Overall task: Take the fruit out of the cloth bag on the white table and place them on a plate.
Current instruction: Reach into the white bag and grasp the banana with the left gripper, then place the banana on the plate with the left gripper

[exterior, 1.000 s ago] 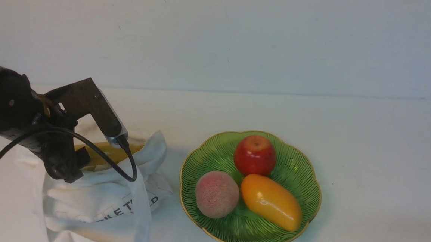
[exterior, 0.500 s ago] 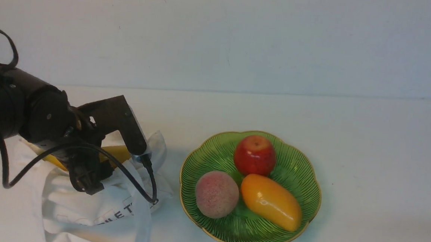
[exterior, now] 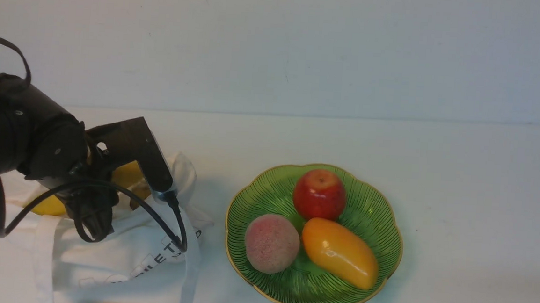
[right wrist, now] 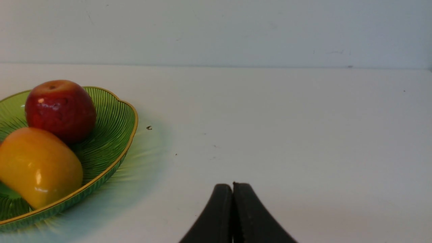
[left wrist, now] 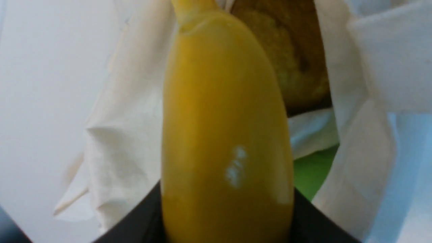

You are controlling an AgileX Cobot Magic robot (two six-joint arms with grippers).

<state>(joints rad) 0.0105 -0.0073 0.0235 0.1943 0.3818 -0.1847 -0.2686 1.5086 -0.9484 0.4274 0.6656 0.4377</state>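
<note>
Left gripper [left wrist: 226,219] pinches the banana [left wrist: 222,118] at the bag [exterior: 123,255] mouth, left of the plate [exterior: 375,200]. Right gripper [right wrist: 233,202] has its jaws pressed together, empty. The banana is probably light, stiff and slippery, so it is best held across its thick middle.

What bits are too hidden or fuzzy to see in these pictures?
- Front view: the banana is mostly hidden behind the left arm.
- Left wrist view: the dull-yellow fruit in the cloth bag is blurred and half behind the banana.
- Front view: folds cut off the bag's lettering.
- Right wrist view: the plate runs off the edge.
</note>
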